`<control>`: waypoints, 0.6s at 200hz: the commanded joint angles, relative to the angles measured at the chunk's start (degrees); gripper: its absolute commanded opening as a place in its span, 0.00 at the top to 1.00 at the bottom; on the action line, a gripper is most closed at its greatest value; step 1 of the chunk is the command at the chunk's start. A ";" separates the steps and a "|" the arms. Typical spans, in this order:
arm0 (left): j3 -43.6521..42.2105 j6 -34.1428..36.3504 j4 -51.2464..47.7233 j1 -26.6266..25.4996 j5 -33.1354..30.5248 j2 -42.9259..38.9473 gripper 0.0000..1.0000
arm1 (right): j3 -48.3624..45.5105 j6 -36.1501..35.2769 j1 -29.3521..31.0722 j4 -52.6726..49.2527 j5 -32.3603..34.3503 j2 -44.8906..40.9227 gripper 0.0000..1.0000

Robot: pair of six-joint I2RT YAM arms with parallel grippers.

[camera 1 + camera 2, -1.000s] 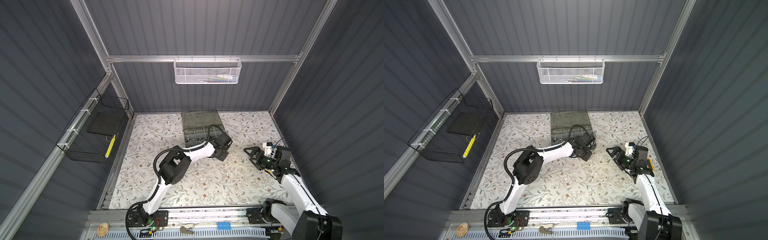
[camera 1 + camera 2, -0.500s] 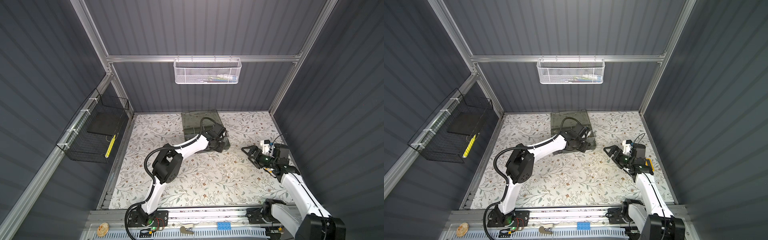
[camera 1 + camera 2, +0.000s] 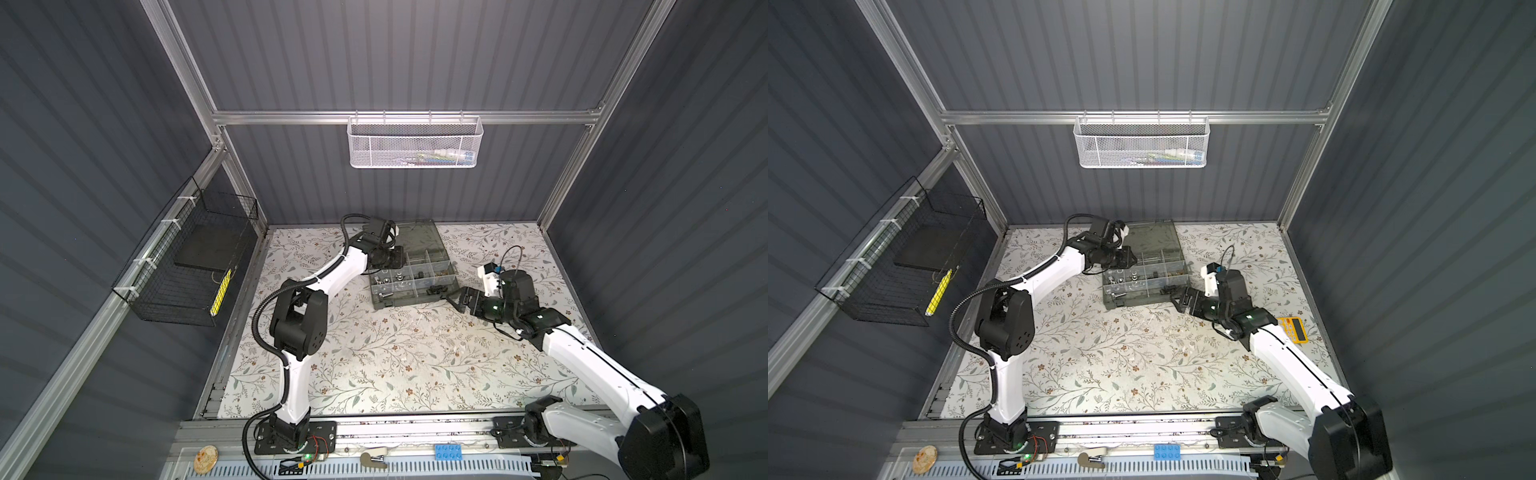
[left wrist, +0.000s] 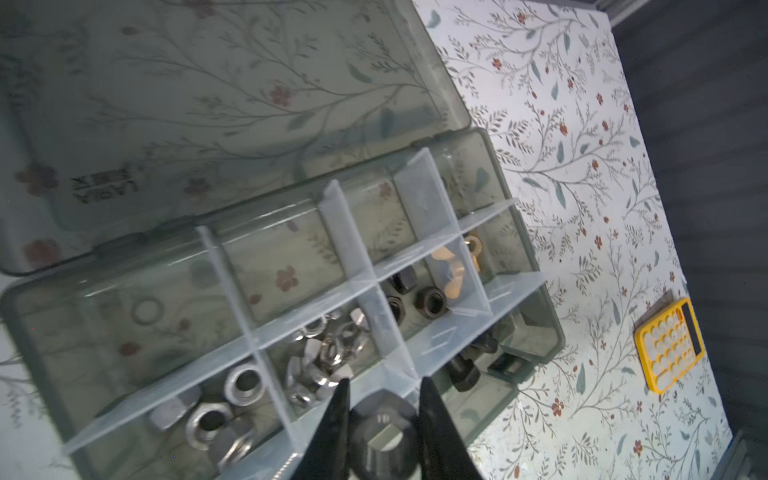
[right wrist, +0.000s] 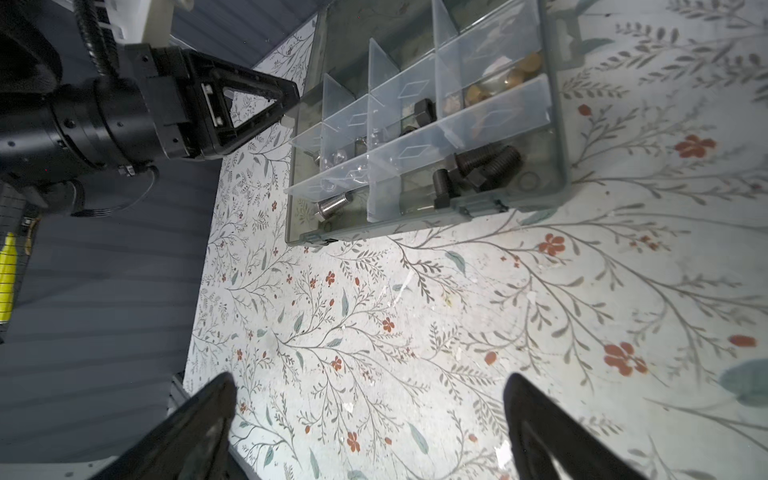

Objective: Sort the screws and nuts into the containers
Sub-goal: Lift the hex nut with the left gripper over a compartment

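Left tool (image 4: 384, 388) is clamped on a large silver metal hex nut (image 4: 384, 419). Its fingers sit on two opposite sides and the bore faces the wrist camera. The tool is at the left end of the translucent grey-green plastic organiser tray (image 4: 540, 286). The tray lies open near the far edge of the table (image 3: 395, 365), about mid-width.

Key relation: the target is the compartment of large silver nuts at the left end of the middle row. From the tool it lies toward the table's left edge, along the tray's long axis. Brass wing nuts (image 4: 451, 266) are three cells further right. Black bolts (image 5: 478, 166) are in the front row, on the near-edge side.

My read: mostly a shift left, then let go. Overshoot lands the nut off the tray. Can't tell which row the tool is over, so a small correction toward the near edge may be needed.

Right tool (image 5: 370, 380) is spread wide and empty, over bare table off the tray's near right corner. It's farther from that cell, and the left arm has the nut, so left does it.
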 commanded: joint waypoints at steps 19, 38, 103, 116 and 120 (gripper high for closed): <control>-3.61 -1.80 2.24 4.45 2.91 -1.84 0.80 | 4.71 -2.17 6.44 1.66 7.31 6.53 0.01; -4.73 -1.98 3.17 5.62 2.60 -1.33 0.80 | 5.51 -1.47 8.27 3.05 7.40 9.10 0.01; -6.00 -2.33 2.96 5.82 2.27 3.02 0.79 | 6.69 -2.68 9.75 2.92 9.27 12.25 0.01; -6.15 -2.35 2.83 5.80 2.35 3.65 0.78 | 6.72 -3.14 9.70 2.58 9.96 12.05 0.01; -6.12 -2.38 2.73 5.82 2.19 3.85 0.77 | 6.72 -3.17 9.66 2.49 10.05 11.91 0.01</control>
